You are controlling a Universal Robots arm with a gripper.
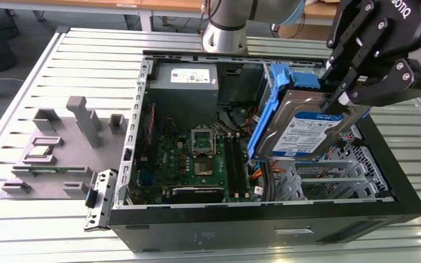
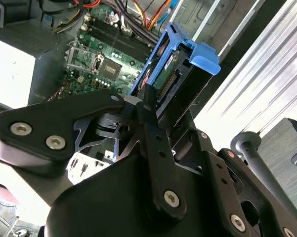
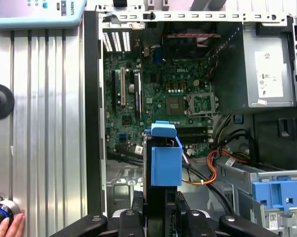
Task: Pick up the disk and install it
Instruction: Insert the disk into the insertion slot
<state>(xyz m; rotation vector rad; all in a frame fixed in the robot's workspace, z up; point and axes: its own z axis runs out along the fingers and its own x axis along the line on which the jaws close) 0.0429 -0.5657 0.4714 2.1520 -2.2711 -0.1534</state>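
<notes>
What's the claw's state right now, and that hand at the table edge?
Claw: shut on the disk, tilted above the open case.
Person's hand: beside a blue-ringed knob; grasp cannot be told.

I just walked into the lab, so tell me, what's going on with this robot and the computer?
The robot arm's black gripper is shut on a flat silver-metal hard drive with blue plastic side rails. It holds the drive tilted over the open black computer case, at the exterior view's right. The drive isn't seated yet.
</notes>
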